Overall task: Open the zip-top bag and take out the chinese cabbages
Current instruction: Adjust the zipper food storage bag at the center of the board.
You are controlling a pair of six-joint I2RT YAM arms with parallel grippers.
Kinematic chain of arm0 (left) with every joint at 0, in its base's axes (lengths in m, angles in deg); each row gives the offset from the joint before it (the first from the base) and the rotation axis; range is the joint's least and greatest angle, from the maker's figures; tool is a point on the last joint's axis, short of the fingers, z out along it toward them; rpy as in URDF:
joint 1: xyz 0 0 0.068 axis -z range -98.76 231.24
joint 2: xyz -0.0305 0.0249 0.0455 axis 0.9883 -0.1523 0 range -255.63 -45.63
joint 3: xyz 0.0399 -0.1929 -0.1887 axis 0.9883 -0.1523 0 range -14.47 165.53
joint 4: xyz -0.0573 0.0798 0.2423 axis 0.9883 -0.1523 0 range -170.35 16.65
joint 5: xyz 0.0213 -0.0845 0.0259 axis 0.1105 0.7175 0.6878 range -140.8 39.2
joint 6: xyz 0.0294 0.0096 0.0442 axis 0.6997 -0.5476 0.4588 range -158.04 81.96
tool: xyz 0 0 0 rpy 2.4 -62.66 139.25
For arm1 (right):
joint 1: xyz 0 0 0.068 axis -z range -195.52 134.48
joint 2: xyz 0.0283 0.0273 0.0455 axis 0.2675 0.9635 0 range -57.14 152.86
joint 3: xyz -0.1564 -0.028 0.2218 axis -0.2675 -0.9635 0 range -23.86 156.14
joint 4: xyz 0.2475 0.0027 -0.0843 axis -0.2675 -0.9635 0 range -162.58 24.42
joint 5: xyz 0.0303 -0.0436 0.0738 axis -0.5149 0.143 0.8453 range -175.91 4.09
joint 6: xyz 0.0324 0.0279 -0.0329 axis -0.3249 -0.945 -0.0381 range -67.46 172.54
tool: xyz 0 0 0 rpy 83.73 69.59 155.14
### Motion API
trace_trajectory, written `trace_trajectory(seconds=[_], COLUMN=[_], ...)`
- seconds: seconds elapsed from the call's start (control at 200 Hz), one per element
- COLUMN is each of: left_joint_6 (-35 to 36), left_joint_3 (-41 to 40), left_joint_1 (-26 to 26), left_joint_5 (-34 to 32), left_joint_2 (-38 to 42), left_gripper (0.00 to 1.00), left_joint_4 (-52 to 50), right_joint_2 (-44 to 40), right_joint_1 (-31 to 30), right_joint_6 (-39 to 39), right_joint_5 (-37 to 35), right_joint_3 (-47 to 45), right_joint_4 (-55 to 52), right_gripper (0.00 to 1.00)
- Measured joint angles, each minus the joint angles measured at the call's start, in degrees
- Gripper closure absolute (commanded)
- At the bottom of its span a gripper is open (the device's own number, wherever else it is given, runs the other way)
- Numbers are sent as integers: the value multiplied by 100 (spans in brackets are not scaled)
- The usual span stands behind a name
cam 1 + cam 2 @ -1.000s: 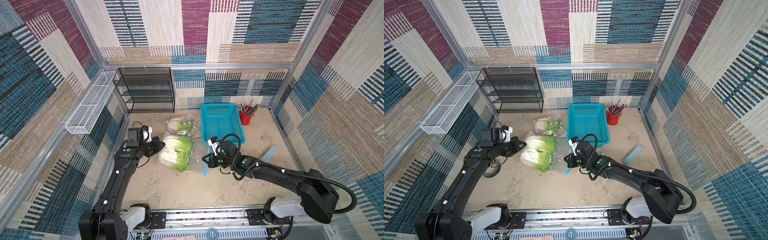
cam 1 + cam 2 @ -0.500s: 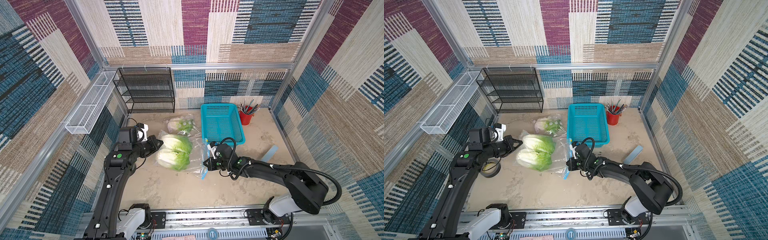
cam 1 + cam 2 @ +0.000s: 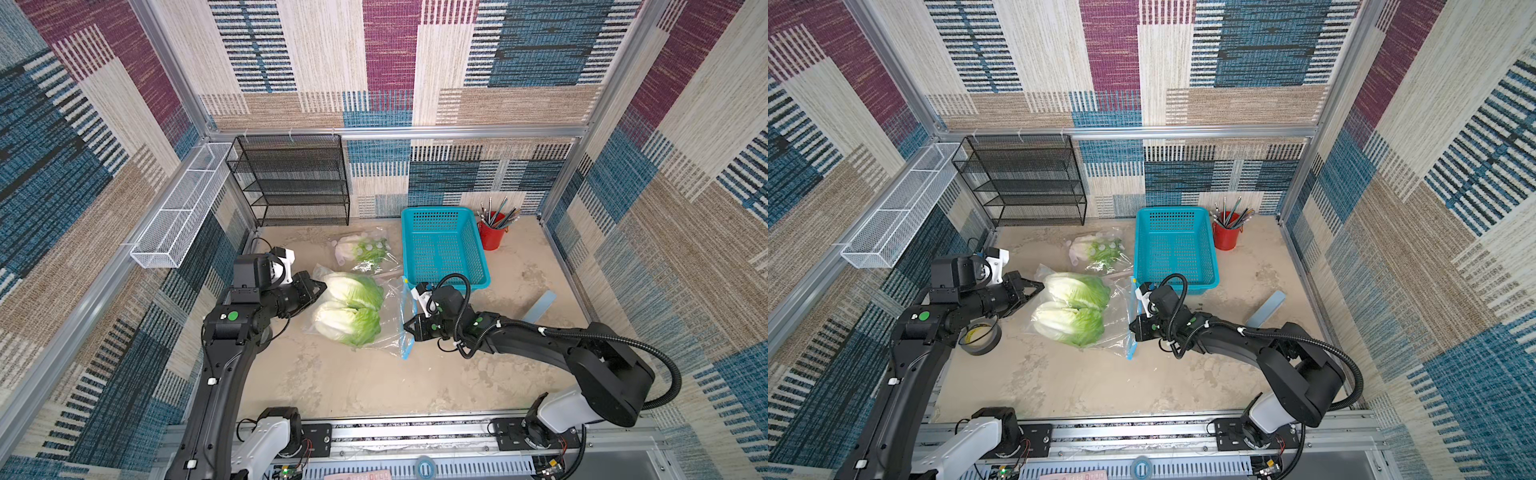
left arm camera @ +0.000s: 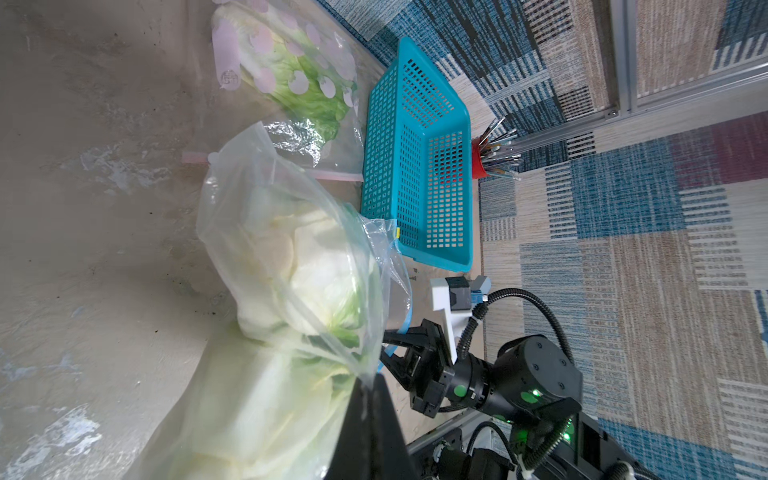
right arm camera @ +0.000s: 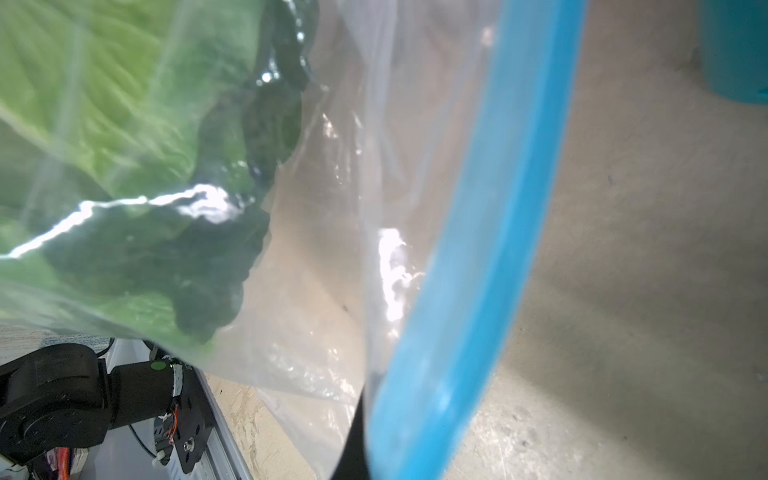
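A clear zip-top bag (image 3: 390,299) lies mid-table with two chinese cabbages (image 3: 353,291) (image 3: 347,322) side by side inside it, seen in both top views. My left gripper (image 3: 322,286) is shut on the plastic at the bag's closed end (image 4: 266,232), beside the white bases. My right gripper (image 3: 409,328) is shut on the blue zip strip (image 5: 478,249) at the other end, where a green leaf (image 5: 104,104) shows through the plastic. A third chinese cabbage (image 3: 361,251) lies in a dotted bag farther back.
A teal basket (image 3: 440,249) stands just behind the right gripper, with a red cup of pencils (image 3: 492,232) beside it. A black wire rack (image 3: 295,178) and a white wire tray (image 3: 183,203) line the back left. A tape roll (image 3: 980,336) lies under the left arm.
Both arms have shifted posture: the left arm stands more upright and the right elbow has come inward. The grippers keep their holds and the bag has tilted, its closed end raised and its zip end lowered.
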Motion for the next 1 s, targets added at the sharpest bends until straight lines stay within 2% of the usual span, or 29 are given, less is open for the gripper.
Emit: trace_trajectory(seconds=[0.316,0.556,0.721,0.887,1.002], left_joint_6=[-20,4,-28,-37,31], left_joint_3=[31,-212,-136,101,-188], left_joint_1=[0,-2,-2,-2,-4], left_joint_5=[-33,-393,-380,-396,-529], left_joint_2=[114,4,-15,-31,-98], left_gripper=[100,100,100,100,100], left_joint_4=[-55,-50,-46,-4,28], right_joint_2=[-7,-516,-844,-697,-673], right_joint_1=[2,2,2,2,2], right_joint_6=[4,2,4,2,2], right_joint_5=[59,44,-26,-55,7], right_joint_3=[7,4,-31,-68,-66], right_joint_4=[-2,-144,-181,-262,-332], right_gripper=[100,100,100,100,100])
